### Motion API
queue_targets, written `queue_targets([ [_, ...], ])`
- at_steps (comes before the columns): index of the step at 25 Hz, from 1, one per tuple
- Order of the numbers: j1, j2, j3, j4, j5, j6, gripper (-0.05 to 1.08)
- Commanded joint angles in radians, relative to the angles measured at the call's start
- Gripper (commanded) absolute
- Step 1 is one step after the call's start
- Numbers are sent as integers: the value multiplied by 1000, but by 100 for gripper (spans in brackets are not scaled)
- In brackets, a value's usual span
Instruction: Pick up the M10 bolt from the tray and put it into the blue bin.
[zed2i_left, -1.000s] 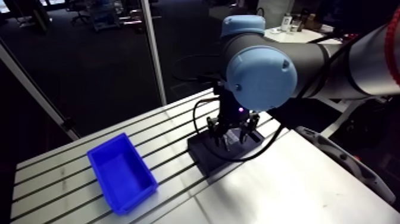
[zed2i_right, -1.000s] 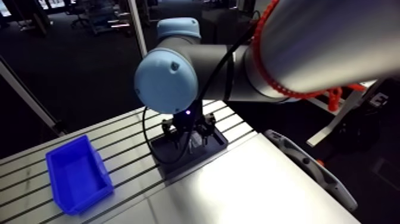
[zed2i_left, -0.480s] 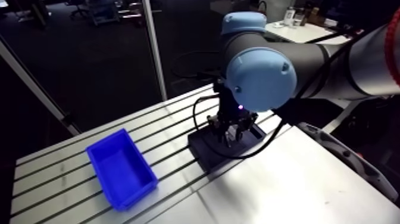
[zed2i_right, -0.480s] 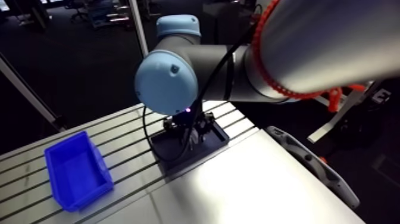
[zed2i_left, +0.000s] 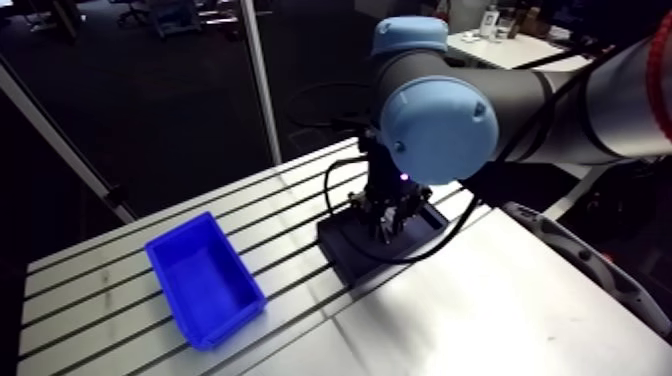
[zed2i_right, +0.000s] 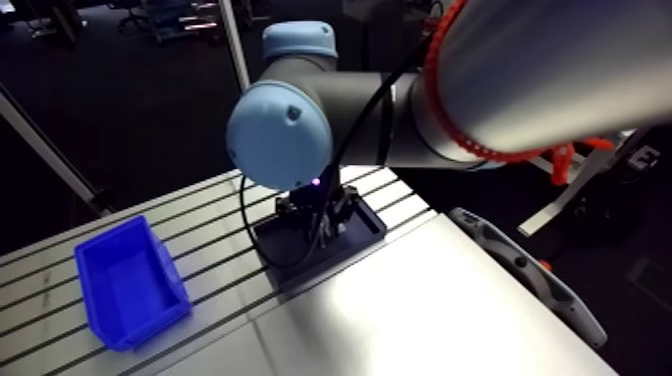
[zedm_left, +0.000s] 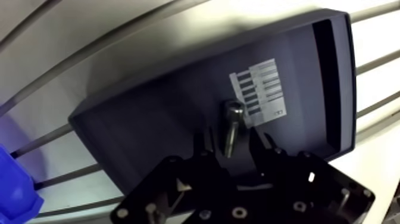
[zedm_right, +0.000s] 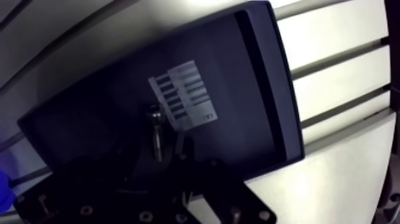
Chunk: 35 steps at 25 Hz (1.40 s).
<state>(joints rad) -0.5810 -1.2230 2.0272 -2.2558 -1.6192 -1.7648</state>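
- Slotted aluminium counter (zed2i_left: 90, 300) carried both containers, set apart from each other.
- Rectangular blue plastic bin (zed2i_left: 200, 280) sat empty on the counter, so nothing had been delivered yet.
- Shallow dark plastic tray (zedm_left: 149, 113) held one bolt, plus a white barcode label (zedm_left: 262, 89) stuck to its floor.
- Against the earlier arm views, the jaws had come down lower into the tray. Judged: approach done, clamping next.
- In the wrist view the jaws stood open, one on each side of the shank with slim gaps showing. Nothing was gripped yet.
- Silver M10 socket-head bolt (zedm_left: 232, 125) lay flat on the tray floor between the jaws. Its head pointed away from them and sat at the label's edge.
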Motion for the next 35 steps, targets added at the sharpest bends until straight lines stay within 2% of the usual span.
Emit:
queue_targets([
  [1,1,1,-3,0,0,0,60],
  [12,2,1,-5,1,3,-3,66],
  [35,6,9,-14,1,3,-6,70],
])
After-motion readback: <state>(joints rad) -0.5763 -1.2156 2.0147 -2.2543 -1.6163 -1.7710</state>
